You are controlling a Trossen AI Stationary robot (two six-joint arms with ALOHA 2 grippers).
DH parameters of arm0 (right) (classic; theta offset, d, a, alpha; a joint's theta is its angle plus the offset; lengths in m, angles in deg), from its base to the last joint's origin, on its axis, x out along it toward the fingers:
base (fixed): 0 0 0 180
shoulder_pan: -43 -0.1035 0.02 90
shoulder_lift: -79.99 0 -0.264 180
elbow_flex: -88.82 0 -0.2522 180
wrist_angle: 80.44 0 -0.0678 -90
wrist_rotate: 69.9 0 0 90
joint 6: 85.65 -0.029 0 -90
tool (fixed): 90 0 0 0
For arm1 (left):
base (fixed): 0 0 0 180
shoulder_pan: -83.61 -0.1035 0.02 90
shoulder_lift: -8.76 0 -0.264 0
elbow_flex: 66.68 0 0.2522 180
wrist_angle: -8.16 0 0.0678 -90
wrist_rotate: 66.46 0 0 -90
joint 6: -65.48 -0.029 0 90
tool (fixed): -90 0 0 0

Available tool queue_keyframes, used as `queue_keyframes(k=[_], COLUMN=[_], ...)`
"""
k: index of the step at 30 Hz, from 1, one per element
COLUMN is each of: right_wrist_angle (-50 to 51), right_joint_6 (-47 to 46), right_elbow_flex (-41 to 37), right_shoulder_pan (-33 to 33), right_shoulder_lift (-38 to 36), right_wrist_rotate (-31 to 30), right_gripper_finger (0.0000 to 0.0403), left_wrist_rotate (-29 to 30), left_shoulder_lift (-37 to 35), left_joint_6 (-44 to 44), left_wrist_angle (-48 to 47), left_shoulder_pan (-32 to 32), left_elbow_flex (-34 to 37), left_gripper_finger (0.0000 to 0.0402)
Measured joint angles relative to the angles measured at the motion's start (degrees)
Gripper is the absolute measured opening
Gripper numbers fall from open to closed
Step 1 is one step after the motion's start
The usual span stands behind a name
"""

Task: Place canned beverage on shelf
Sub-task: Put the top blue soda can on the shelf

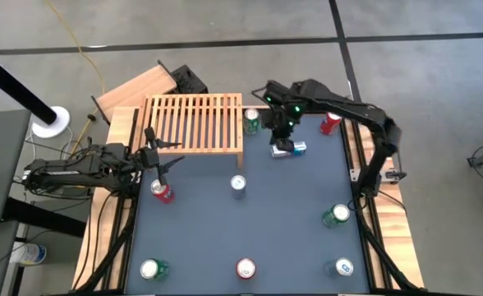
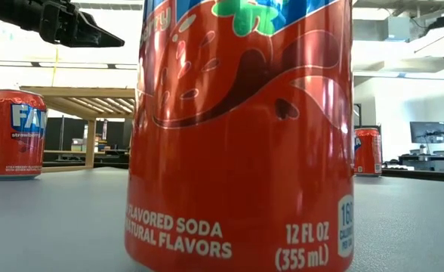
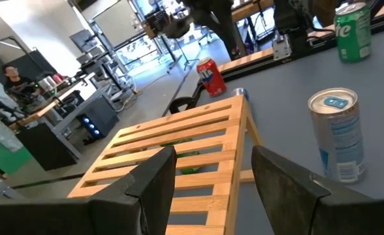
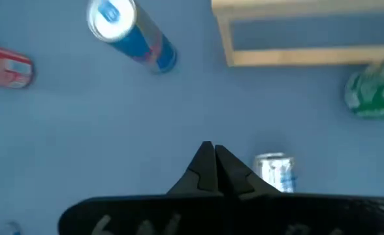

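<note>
The right gripper [image 4: 213, 151] hangs over the blue worktop [image 1: 250, 222] just off the shelf's front right corner, fingers pressed together on nothing. A blue-and-silver can [image 1: 291, 149] lies on its side directly below it. The slatted wooden shelf [image 1: 194, 122] stands at the worktop's far left and carries no can on top; a green can [image 1: 251, 120] stands just beside its right end. The left gripper [image 3: 213, 171] waits at the shelf's left front, fingers partly spread and empty, with a red can [image 1: 162, 191] near it.
</note>
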Motion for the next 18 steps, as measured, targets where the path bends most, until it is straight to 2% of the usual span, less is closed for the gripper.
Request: queue_keyframes(k=[3, 7, 13, 18], right_wrist_angle=[-9.64, -18.56, -20.4, -17.54], right_joint_6=[-2.48, -4.34, -3.22, -0.54], right_elbow_flex=[-11.05, -19.74, -21.89, -21.91], right_shoulder_pan=[0.05, 0.01, 0.01, 0.01], right_shoulder_lift=[-5.14, -8.25, -5.72, -0.82], right_wrist_rotate=[-2.89, -5.66, -9.09, -12.91], right_gripper_finger=[0.0, 0.0001, 0.001, 0.0063], left_wrist_rotate=[-0.17, -0.17, -0.28, -1.32], left_shoulder_lift=[0.0, 0.0, 0.0, 0.0], left_joint_6=[0.0, 0.0, 0.46, 0.44], left_wrist_angle=[0.05, 0.1, 0.06, 0.06], left_shoulder_pan=[0.0, 0.0, 0.0, 0.0], left_elbow_flex=[0.01, 0.01, -0.01, 0.01], left_gripper_finger=[0.0192, 0.0192, 0.0192, 0.0192])
